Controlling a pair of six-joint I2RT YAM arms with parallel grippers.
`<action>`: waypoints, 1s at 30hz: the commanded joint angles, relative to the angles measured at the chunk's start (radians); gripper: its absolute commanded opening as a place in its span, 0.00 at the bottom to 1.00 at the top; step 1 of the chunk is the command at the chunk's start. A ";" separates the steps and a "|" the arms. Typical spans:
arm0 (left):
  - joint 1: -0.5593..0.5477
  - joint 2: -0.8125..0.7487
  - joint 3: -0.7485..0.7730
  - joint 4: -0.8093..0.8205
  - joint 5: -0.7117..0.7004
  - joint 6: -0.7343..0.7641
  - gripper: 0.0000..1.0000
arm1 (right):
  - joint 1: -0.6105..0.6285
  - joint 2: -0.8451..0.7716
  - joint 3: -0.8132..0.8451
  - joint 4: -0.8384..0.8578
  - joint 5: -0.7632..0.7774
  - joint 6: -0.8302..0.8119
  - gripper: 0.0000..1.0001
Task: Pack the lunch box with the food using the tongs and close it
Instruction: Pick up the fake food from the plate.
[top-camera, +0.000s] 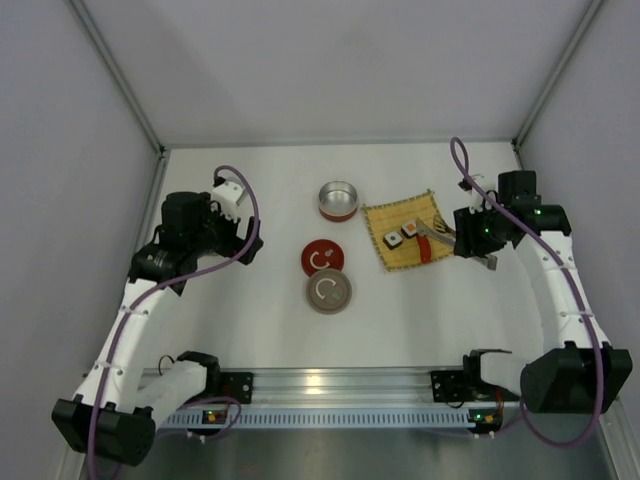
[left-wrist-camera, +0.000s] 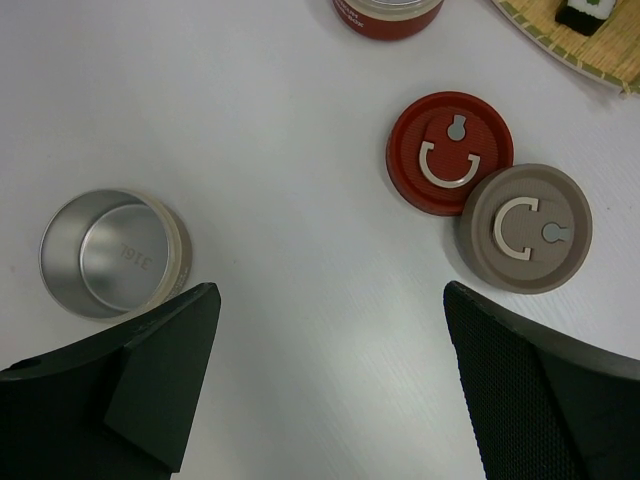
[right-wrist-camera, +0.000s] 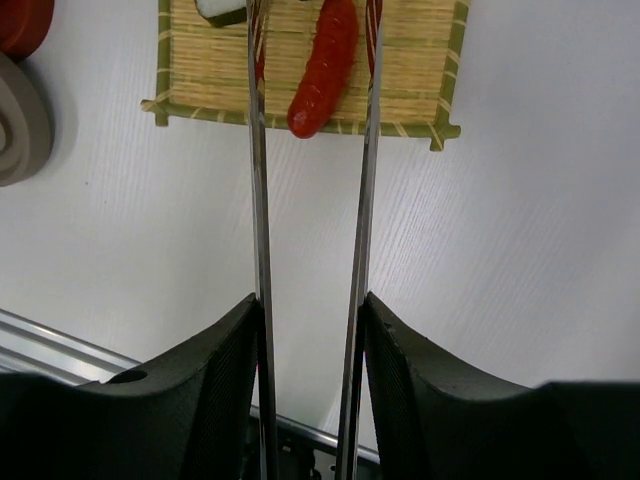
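Note:
My right gripper is shut on the silver tongs, a finger pressing on the outside of each arm. The tongs' arms stand apart and reach out over the bamboo mat. The red sausage piece lies between them on the mat, not pinched. A sushi roll shows at the frame's top, left of the tongs. From above, two sushi rolls and the sausage lie on the mat. My left gripper hangs open over bare table beside a steel tin.
A red tin stands to the left of the mat. A red lid and a beige lid lie flat mid-table, overlapping. The enclosure walls close in the table on three sides.

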 joint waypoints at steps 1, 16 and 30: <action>0.005 -0.035 -0.016 0.006 -0.017 -0.021 0.98 | -0.014 -0.034 -0.014 -0.030 0.062 0.013 0.43; 0.005 -0.069 -0.053 0.014 -0.030 -0.026 0.98 | -0.014 0.010 -0.062 -0.015 0.053 0.031 0.42; 0.005 -0.067 -0.082 0.046 -0.042 -0.030 0.98 | 0.047 0.052 -0.080 0.011 0.074 0.059 0.39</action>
